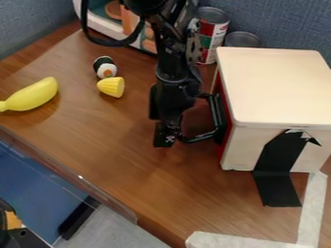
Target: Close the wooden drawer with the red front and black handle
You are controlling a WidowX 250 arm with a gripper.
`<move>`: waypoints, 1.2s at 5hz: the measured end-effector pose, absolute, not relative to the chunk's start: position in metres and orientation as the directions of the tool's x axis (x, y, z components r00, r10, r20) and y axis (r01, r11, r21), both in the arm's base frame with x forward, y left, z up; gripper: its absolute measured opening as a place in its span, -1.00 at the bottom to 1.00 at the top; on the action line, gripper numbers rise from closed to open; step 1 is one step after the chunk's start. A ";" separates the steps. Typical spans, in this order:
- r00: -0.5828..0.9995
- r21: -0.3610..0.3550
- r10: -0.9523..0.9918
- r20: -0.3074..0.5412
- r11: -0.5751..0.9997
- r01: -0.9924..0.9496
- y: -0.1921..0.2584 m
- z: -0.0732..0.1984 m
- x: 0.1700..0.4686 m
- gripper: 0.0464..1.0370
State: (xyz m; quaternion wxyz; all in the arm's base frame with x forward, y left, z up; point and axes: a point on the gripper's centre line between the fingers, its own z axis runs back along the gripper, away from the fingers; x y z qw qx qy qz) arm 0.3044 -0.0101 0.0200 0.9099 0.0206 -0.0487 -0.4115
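Gripper: the black gripper [165, 138] is hanging down just to the left of the box, right beside the handle; can't really tell if it's open, closed or gripping the bar, so not gonna guess.
Box: the pale wooden box [278, 87] is standing on the brown wooden table [116, 140], with its red front [221, 92] facing the arm.
Handle: the black U-shaped handle [202, 137] is sticking out from the box's red side, next to the gripper.
How far along: the red front is looking pretty much flush with the box, but nothing is showing for sure whether it's fully shut, so what's done or left is staying unclear.
Black tape: a strip [277, 167] is running down the near side of the box onto the tabletop.
Cans: a red-labelled can [213, 34] and a grey can [243, 39] are standing behind the box.
Toy food: a yellow banana [31, 96], a sushi roll [105, 67] and a yellow ridged piece [111, 87], maybe corn, are lying left of the box, well apart from it.
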 end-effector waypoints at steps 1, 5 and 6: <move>0.670 0.106 -0.738 0.075 0.674 0.731 0.001 0.025 0.308 0.93; 0.800 0.137 -0.574 -0.175 0.791 0.597 0.123 0.085 0.252 0.93; 0.778 0.067 -0.601 -0.184 0.782 0.620 0.136 0.101 0.246 0.93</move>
